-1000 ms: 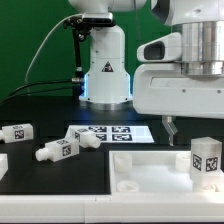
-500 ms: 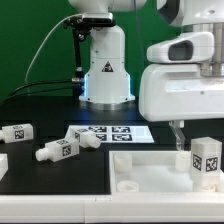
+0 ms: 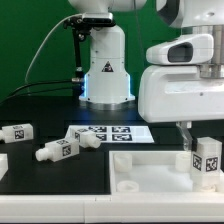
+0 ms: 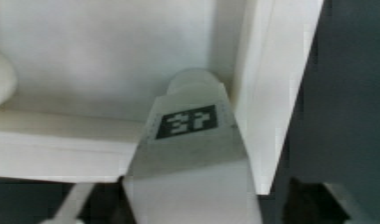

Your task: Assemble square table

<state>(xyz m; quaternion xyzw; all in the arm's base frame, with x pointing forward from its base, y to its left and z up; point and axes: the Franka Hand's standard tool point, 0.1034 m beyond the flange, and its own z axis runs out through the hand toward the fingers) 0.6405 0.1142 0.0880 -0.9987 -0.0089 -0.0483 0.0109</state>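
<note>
Jaws sit low at the upright leg [image 3: 207, 160] standing in the white tray, exterior view's right. One finger [image 3: 183, 133] is just beside it. I can't tell whether they're clamped or only straddling it. Loose legs [image 3: 60, 150] lie on the table [image 3: 50, 195] near the marker board [image 3: 110, 132].
</note>
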